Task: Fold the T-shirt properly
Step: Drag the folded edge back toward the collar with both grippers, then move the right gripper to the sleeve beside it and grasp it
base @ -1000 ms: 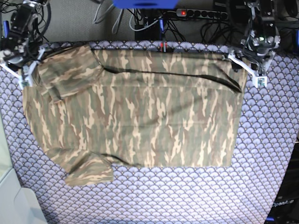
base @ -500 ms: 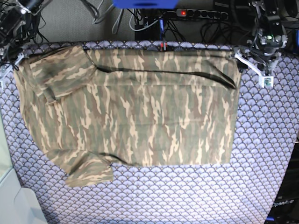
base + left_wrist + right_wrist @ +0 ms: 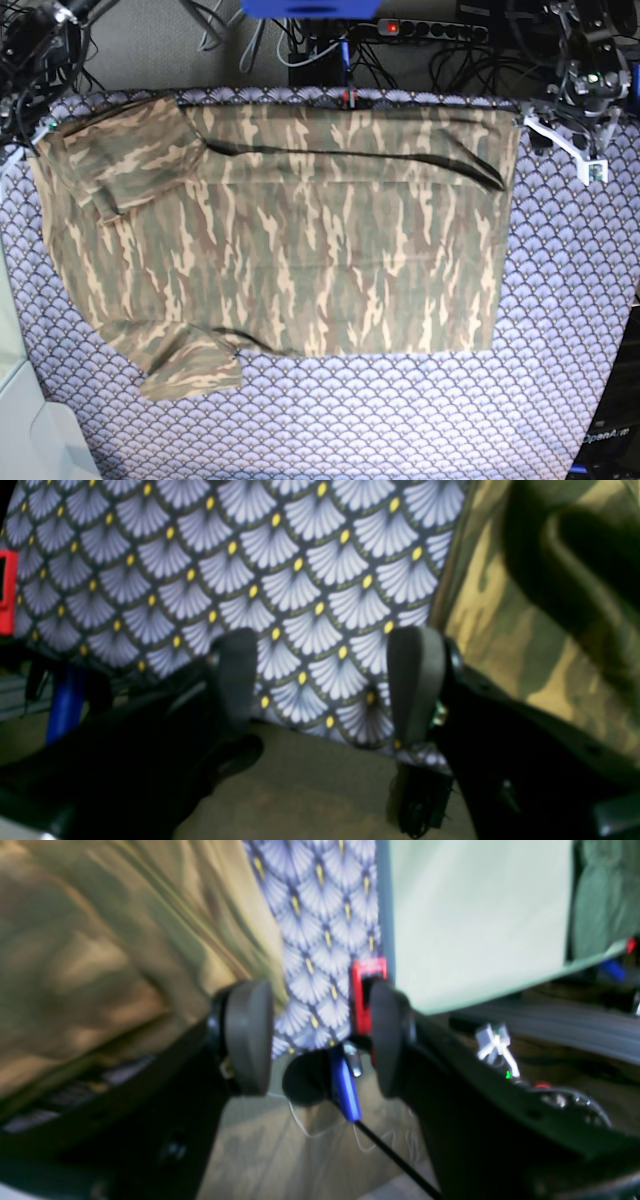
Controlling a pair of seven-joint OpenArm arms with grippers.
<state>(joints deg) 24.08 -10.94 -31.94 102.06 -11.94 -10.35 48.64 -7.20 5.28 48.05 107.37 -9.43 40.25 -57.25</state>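
Now both end effectors stand open and hold nothing. In the left wrist view the left end effector (image 3: 320,680) has its pads apart over the scale-patterned cloth (image 3: 250,570), with the shirt (image 3: 525,630) just beside the pad at 3 o'clock. In the right wrist view the right end effector (image 3: 320,1035) is likewise spread, bare cloth showing between its pads and camouflage fabric off at 9 o'clock.

Seen from the base, the shirt (image 3: 290,230) lies spread on the table across the middle of the cloth (image 3: 400,420). A long band along its 12 o'clock edge is turned over onto the body, one sleeve is laid inward at about 10 o'clock, and the other sleeve sticks out at about 7 o'clock. The left end effector (image 3: 575,140) sits just off the shirt's corner at 2 o'clock; the right one is at 10 o'clock by the frame's corner, too hidden there to place exactly.

My judgement: one fold is down and the next grasp is the step in hand. To do it well, each end effector should take a matching corner or edge point, pinching all layers there so the turned band does not slip open. Lift only enough to clear the table, carry both sides at an even pace, and lay edge onto edge. The loose sleeve at 7 o'clock probably wants tucking in first, or it will poke out of the finished fold.
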